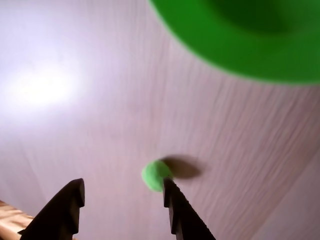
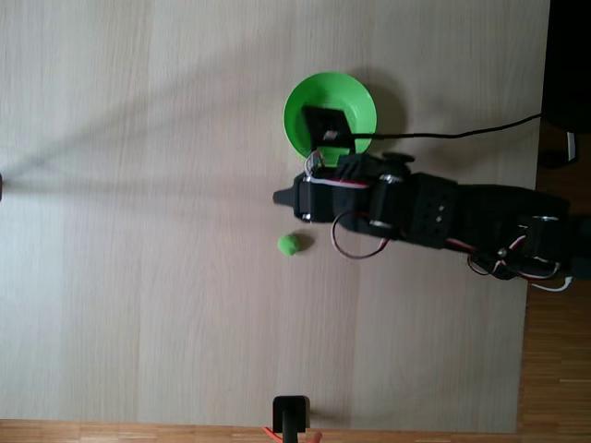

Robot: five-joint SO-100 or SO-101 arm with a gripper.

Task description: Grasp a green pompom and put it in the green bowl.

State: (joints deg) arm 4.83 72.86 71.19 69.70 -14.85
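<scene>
The green pompom [image 1: 156, 175] lies on the pale wooden table, right at the tip of the right-hand finger [image 1: 176, 210] in the wrist view; whether they touch is unclear. My gripper [image 1: 122, 184] is open and holds nothing, its wide gap mostly left of the pompom. The green bowl [image 1: 250, 45] sits blurred at the top right. Seen from above in the fixed view, the pompom [image 2: 290, 244] rests just below my gripper [image 2: 288, 208], and the green bowl [image 2: 300, 103] stands just above it, partly covered by the arm.
The black arm [image 2: 434, 212] reaches in from the right, and a black cable [image 2: 462, 132] runs off to the right. A small black stand [image 2: 291, 413] sits at the table's bottom edge. The table's right edge [image 2: 534, 277] borders a wooden floor.
</scene>
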